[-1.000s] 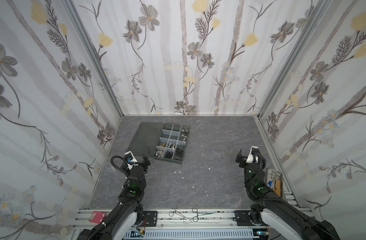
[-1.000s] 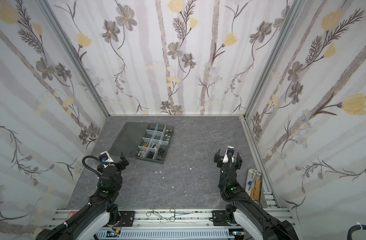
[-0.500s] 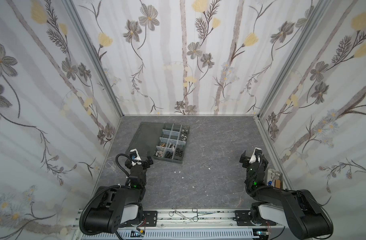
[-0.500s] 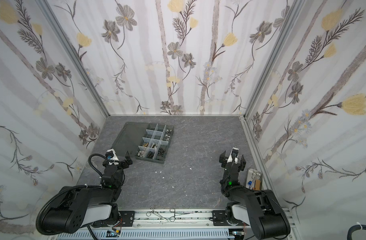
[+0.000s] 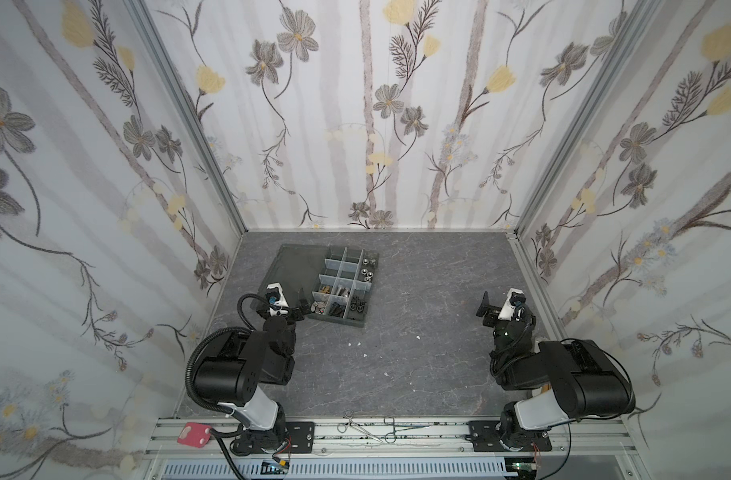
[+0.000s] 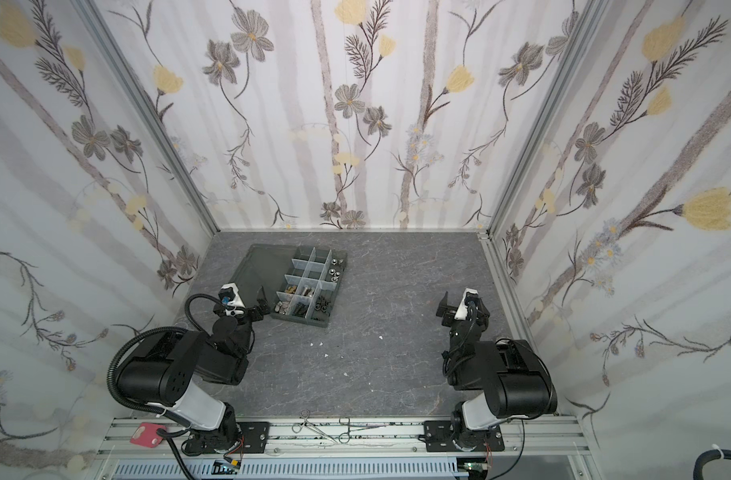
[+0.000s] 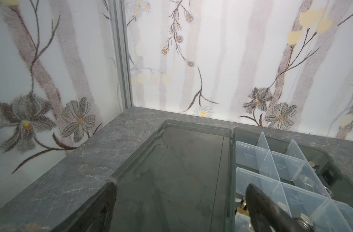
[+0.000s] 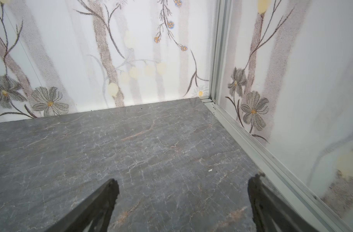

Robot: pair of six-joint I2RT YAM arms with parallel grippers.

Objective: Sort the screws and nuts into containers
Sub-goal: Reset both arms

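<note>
1. The box [image 5: 339, 324] [image 6: 301, 323] lies on the grey table [image 5: 418, 291] [image 8: 151, 140], left of centre and toward the back wall.
2. The long axis of its celled half runs front to back, with the far end leaning slightly right.
3. The lid [image 5: 297, 266] [image 6: 264, 266] [image 7: 181, 160] lies open and flat along the long left side of the cells [image 5: 342, 270] [image 7: 272, 164].
4. The screws and nuts all show inside the cells.
   - Silver nuts [image 5: 367, 268] [image 6: 334, 267] sit in the right column's far cells.
   - Brass pieces [image 5: 324, 289] [image 6: 289, 288] sit in a left cell.
   - Silver cylinders [image 5: 343, 291] [image 6: 307, 291] are in the cell just beside the brass pieces.
   - Black pieces [image 5: 357, 305] [image 6: 322, 303] sit in the near right cell.
   - More dark and silver bits fill the nearest row.
5. The pieces are too small in both top views to tell which way each one points.
6. The left gripper [image 5: 299, 305] [image 7: 181, 187] has its jaws spread wide with nothing between them.
   - It points toward the back wall, low at the box's near left corner.
   - In the wrist view, one of its fingers [image 7: 260, 204] is over the brass cell and the other is at the lid's outer edge.
7. The right gripper [image 5: 499, 305] [image 8: 183, 182] also has its jaws spread wide and holds nothing.
   - It is over bare table near the right wall, well apart from the box, and points toward the back.
8. White specks [image 5: 357, 344] dot the table between the arms.
9. Forceps [image 5: 368, 428] lie on the front rail.
</note>
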